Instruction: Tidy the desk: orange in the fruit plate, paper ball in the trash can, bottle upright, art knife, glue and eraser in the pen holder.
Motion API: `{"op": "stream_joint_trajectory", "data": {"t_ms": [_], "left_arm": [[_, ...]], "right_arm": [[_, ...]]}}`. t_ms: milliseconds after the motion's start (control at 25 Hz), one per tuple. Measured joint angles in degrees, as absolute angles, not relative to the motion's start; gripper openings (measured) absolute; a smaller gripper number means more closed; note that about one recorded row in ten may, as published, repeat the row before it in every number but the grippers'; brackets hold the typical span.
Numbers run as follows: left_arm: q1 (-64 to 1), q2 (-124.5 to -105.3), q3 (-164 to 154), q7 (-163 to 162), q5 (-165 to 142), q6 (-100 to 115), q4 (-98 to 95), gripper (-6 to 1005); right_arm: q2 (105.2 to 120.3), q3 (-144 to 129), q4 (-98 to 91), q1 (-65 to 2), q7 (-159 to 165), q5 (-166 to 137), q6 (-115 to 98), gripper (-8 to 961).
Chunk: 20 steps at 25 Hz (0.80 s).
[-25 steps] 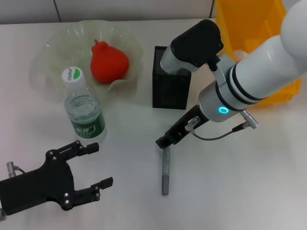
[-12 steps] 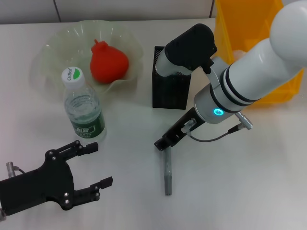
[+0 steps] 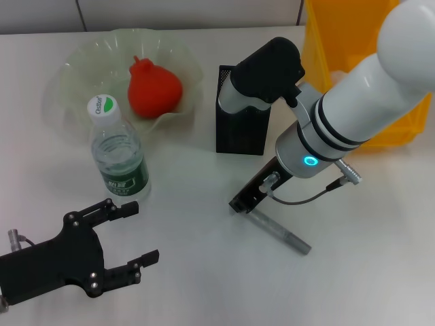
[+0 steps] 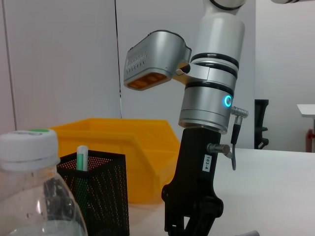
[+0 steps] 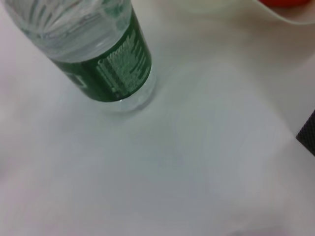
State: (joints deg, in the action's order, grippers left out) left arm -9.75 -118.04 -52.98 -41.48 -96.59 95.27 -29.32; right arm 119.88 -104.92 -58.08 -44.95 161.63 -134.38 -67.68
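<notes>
The orange point(image 3: 155, 88) lies in the pale-green fruit plate point(image 3: 71, 75). The bottle point(image 3: 119, 159) stands upright in front of the plate and also shows in the right wrist view point(image 5: 110, 64). The black mesh pen holder point(image 3: 241, 132) stands mid-table with a green-and-white stick point(image 4: 81, 162) in it. A slim grey art knife point(image 3: 280, 233) lies slanted on the table. My right gripper point(image 3: 242, 201) is low over its far end and touches it. My left gripper point(image 3: 143, 232) is open and empty at the front left. The paper ball and the eraser are not visible.
The yellow trash can point(image 3: 353, 41) stands at the back right, partly behind my right arm. The pen holder is just behind my right gripper, and its corner shows in the right wrist view point(image 5: 307, 132).
The art knife has swung from pointing straight toward the front to slanting to the front right. My right gripper has shifted slightly right at its far end. The left arm has not moved.
</notes>
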Motion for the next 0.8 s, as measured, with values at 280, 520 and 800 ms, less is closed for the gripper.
{"op": "stream_joint_trajectory", "data": {"t_ms": [280,520,800], "left_arm": [[-9.8,-118.04,-53.0,-41.5,-96.6,95.3,-29.4,784],[-9.7,-118.03,-53.1,-41.5,-96.6,95.3,-29.5,784],[-9.7,-118.03,-53.3,-41.5,-96.6,95.7,-29.4,784]], "right_arm": [[119.73,-104.9,-58.5,-45.2,161.2,-134.9,-69.3,179],[119.45,-104.0,-61.1,-44.4,160.3,-135.7,-70.8,142],[119.40,-90.5,-76.9,-35.4,153.3,-132.8,-76.8,140]]}}
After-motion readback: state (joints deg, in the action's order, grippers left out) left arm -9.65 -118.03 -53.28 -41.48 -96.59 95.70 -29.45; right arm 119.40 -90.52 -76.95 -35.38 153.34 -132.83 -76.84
